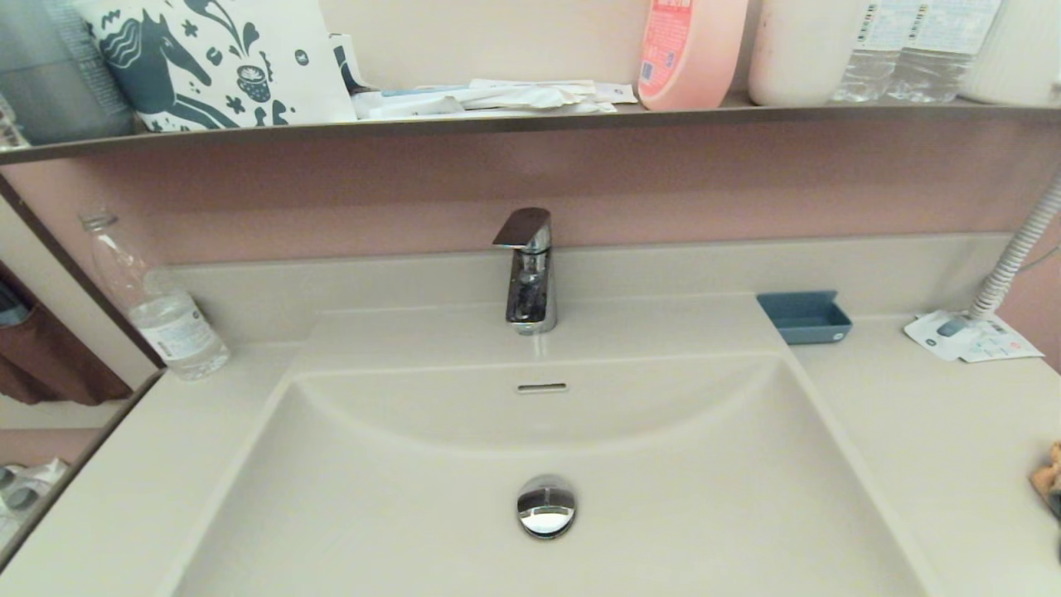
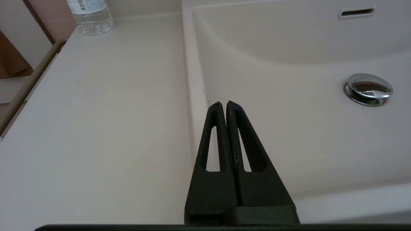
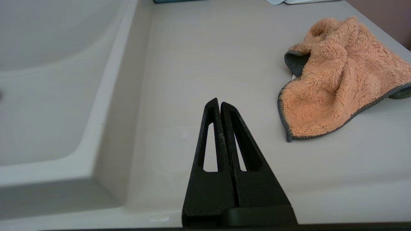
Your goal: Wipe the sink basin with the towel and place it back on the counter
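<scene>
orange towel [image 3: 340, 86] (dark grey edging), cream-beige sink basin [image 1: 398, 514], blue tray [image 1: 804, 317]

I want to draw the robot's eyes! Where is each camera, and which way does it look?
Head view: on the robot's head, looking down at the cream-beige sink basin and chrome tap; no arms show.
Left wrist view: behind the shut left gripper, facing the basin's left rim and round chrome drain plug.
Right wrist view: behind the shut right gripper, over the cream-beige counter, facing the fluffy orange towel.
Head and left wrist views share the drain plug.
</scene>
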